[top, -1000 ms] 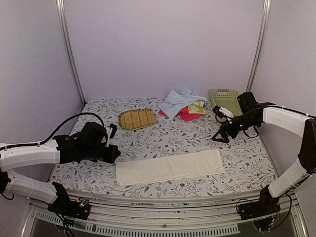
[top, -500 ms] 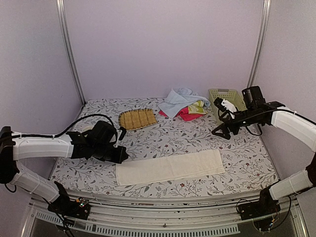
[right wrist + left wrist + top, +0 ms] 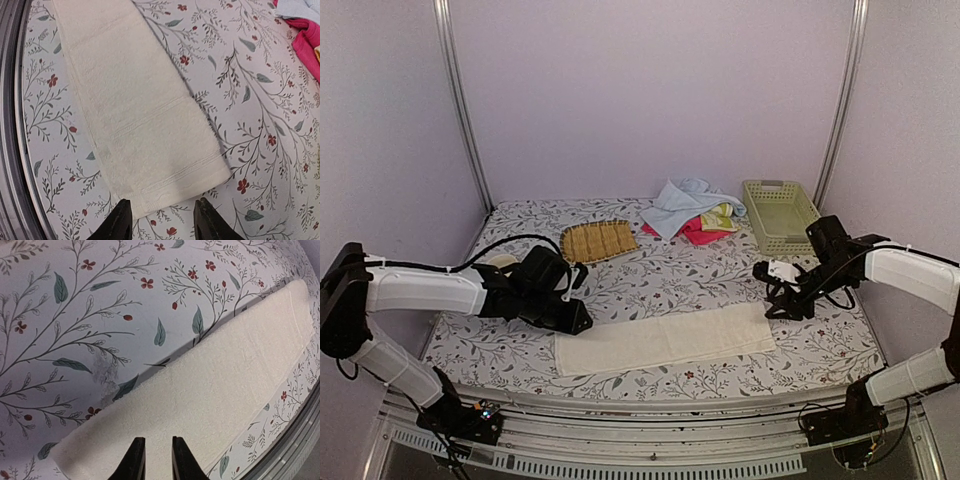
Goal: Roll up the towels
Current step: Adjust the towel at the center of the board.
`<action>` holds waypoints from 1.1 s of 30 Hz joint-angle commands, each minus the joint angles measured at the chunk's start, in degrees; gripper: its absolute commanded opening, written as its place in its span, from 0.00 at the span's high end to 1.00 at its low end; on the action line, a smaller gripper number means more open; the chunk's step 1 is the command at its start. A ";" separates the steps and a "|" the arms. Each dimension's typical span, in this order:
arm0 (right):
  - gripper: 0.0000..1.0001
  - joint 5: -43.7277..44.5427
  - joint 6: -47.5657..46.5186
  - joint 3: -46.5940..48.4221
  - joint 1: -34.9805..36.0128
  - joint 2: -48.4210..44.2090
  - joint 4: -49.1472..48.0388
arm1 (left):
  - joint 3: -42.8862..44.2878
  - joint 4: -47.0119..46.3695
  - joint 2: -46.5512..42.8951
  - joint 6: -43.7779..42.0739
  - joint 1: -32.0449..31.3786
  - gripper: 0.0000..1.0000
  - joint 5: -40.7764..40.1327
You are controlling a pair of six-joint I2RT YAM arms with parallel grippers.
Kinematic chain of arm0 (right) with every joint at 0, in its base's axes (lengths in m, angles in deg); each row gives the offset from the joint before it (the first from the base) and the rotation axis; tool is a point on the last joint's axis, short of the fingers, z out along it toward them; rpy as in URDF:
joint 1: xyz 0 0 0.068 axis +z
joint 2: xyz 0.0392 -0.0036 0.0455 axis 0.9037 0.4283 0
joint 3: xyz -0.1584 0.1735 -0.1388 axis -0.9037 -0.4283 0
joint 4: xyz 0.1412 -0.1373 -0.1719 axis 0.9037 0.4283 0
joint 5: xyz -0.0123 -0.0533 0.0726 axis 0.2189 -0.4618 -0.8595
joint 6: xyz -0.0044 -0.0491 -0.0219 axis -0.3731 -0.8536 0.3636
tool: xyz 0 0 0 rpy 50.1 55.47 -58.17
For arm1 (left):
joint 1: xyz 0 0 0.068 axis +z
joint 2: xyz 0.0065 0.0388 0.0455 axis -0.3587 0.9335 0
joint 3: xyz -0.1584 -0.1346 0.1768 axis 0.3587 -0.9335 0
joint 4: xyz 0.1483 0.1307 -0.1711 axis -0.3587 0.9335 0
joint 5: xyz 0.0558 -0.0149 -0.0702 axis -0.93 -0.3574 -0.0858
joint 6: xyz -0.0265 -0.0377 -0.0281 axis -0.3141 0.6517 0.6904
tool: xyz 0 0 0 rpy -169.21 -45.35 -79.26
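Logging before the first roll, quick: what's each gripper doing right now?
Left gripper: slightly open, empty, over the cream towel.
Right gripper: open, empty, over that towel's other end.

Cream towel (image 3: 665, 338) matt, nubby terry cloth; table cover (image 3: 660, 275) smooth matt printed fabric; mat (image 3: 598, 241) rough woven slats; basket (image 3: 782, 215) smooth plastic lattice.
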 commanded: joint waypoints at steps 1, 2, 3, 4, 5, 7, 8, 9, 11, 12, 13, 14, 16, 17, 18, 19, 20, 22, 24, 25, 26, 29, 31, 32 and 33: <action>0.56 6.43 -9.90 -6.43 0.51 -3.84 1.10 | 0.79 -0.13 -0.26 1.55 -1.31 0.79 -0.81; 0.56 7.71 -10.61 -7.24 0.76 -3.74 0.28 | 0.62 -0.22 -0.31 1.79 -1.36 0.79 -1.04; 0.56 8.77 -11.07 -7.73 0.96 -3.05 -0.25 | 0.49 -0.24 -0.28 1.97 -1.41 0.79 -1.14; 0.56 9.58 -11.26 -8.02 1.12 -2.31 -0.57 | 0.48 -0.20 -0.23 2.02 -1.39 0.79 -1.12; 0.57 10.09 -11.56 -8.23 1.26 -1.67 -0.67 | 0.52 -0.08 -0.10 1.97 -1.45 0.79 -1.05; 0.57 10.67 -11.86 -8.75 1.48 -0.74 -1.57 | 0.85 0.35 0.22 1.66 -1.44 0.78 -0.99; 0.57 10.93 -11.90 -9.04 1.58 -0.43 -2.01 | 0.97 0.78 0.21 1.57 -1.46 0.79 -1.10; 0.57 11.24 -12.04 -9.22 1.88 -0.21 -2.13 | 1.06 1.05 0.16 1.45 -1.40 0.78 -1.20; 0.57 12.08 -12.44 -9.86 2.64 0.45 -2.46 | 0.80 1.45 -0.15 1.61 -1.44 0.78 -1.41; 0.57 12.68 -12.51 -10.16 2.87 0.67 -2.88 | 0.56 1.48 -0.34 1.72 -1.41 0.78 -1.58; 0.56 13.14 -12.52 -10.42 3.13 0.86 -3.36 | 0.35 1.50 -0.62 1.84 -1.43 0.78 -1.74; 0.56 13.50 -12.60 -10.67 3.26 1.20 -3.76 | 0.16 1.45 -0.76 1.92 -1.43 0.78 -1.94; 0.56 14.26 -12.55 -10.77 3.70 2.01 -4.49 | 0.09 1.41 -0.83 1.93 -1.43 0.78 -2.17; 0.57 14.60 -12.36 -10.76 3.89 2.48 -4.71 | 0.21 1.42 -0.73 1.88 -1.43 0.78 -2.11; 0.57 14.89 -12.20 -10.84 4.22 2.97 -5.10 | 0.27 1.44 -0.54 1.76 -1.39 0.78 -2.03; 0.58 15.04 -11.97 -10.85 4.44 3.38 -5.49 | 0.30 1.44 -0.38 1.65 -1.45 0.78 -2.05; 0.59 15.20 -11.63 -10.84 4.61 3.84 -6.20 | 0.38 1.45 -0.22 1.58 -1.44 0.78 -2.08; 0.60 15.75 -11.10 -10.90 5.09 5.05 -6.90 | 0.30 1.47 -0.07 1.60 -1.42 0.78 -2.11; 0.63 16.35 -10.74 -10.86 5.56 6.13 -7.50 | 0.09 1.42 -0.05 1.60 -1.40 0.78 -2.17; 0.63 16.52 -10.69 -10.77 5.73 6.53 -7.71 | -0.02 1.36 -0.12 1.57 -1.44 0.78 -2.18; 0.64 16.67 -10.61 -10.82 5.88 6.93 -7.88 | -0.16 1.40 -0.18 1.59 -1.39 0.78 -2.17; 0.64 17.18 -10.59 -10.67 6.38 8.13 -8.02 | -0.68 1.32 -0.35 1.56 -1.42 0.78 -2.37; 0.64 17.68 -10.47 -10.72 6.51 8.56 -8.54 | -0.96 1.35 -0.55 1.63 -1.46 0.78 -2.59; 0.65 18.04 -10.30 -10.68 6.47 8.72 -8.99 | -1.08 1.28 -0.56 1.64 -1.46 0.78 -2.69; 0.69 18.49 -9.97 -10.56 6.47 8.83 -9.39 | -1.18 1.25 -0.49 1.66 -1.41 0.78 -2.68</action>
